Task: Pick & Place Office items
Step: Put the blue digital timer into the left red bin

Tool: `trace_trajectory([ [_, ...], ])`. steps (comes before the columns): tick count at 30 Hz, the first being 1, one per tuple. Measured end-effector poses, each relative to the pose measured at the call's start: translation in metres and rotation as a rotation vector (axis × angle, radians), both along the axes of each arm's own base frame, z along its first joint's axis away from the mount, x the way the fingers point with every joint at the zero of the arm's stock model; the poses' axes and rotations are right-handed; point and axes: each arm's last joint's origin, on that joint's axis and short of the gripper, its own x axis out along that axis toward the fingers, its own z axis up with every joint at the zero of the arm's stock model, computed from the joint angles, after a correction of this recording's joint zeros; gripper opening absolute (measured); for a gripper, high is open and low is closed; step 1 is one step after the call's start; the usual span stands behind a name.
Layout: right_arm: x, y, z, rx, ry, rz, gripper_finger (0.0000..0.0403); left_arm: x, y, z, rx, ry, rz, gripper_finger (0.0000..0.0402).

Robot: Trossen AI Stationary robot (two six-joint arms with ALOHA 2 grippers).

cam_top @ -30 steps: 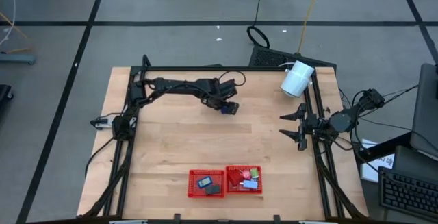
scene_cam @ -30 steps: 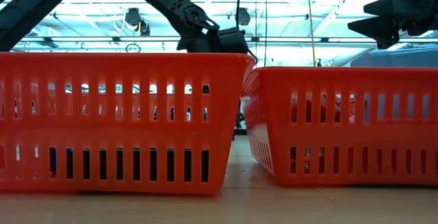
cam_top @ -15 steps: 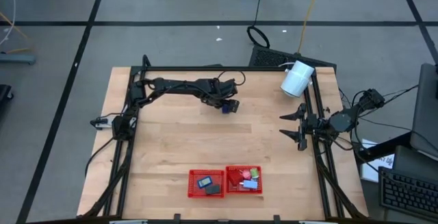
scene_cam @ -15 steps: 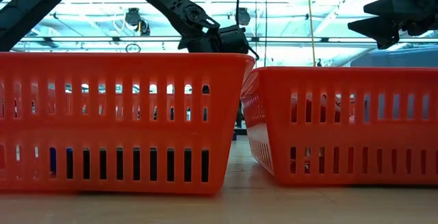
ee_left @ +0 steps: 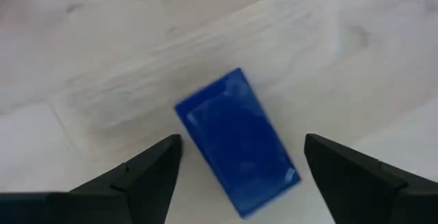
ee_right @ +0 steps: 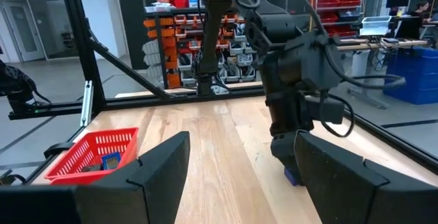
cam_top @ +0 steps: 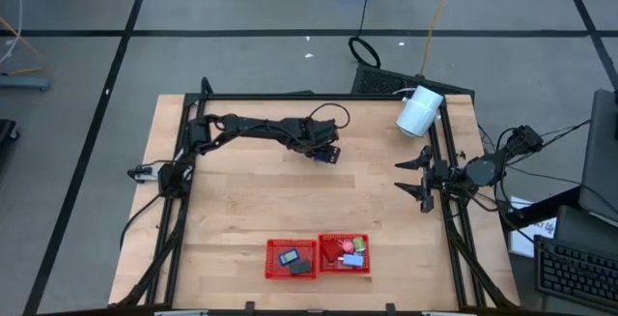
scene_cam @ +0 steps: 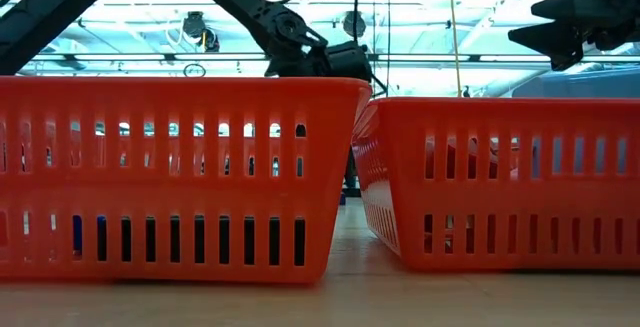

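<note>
1. Far side of the table, left of middle: the left gripper (cam_top: 326,151) is down over a dark blue block (ee_left: 237,142), the one office item I can see that's not in a tray yet. In the left wrist view the fingers are spread wide with the block lying flat on the wood between them, touching neither. So nothing's grabbed yet.

2. Near edge, the left red tray (cam_top: 291,259) already has a light blue-topped piece (cam_top: 289,256) and a black one (cam_top: 300,269) in it.

3. Right next to it, the right red tray (cam_top: 344,253) holds a little pile: red piece (cam_top: 334,250), green piece (cam_top: 359,244), and another light blue one (cam_top: 351,258). Can't count them exactly from up there.

4. Right gripper (cam_top: 422,176) is parked at the right edge of the table, fingers apart, holding nothing.

5. White cylinder (cam_top: 419,111) sits at the far right corner, not part of the job.

My read: nearly done. What's left is close on the blue block, carry it across to a tray, drop it.
</note>
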Motion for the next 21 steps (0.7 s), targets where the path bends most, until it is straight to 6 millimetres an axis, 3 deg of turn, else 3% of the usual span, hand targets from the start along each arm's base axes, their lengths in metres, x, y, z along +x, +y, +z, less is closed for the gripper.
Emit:
trace_trajectory([
  [12, 0.0, 0.0, 0.0, 0.014, -0.003, 0.002, 0.0254, 0.001, 0.0, -0.01, -0.018, 0.028, -0.039, 0.0305],
  [21, 0.0, 0.0, 0.0, 0.016, -0.002, 0.002, 0.0254, -0.003, 0.0, -0.012, 0.0, 0.075, -0.09, 0.0194],
])
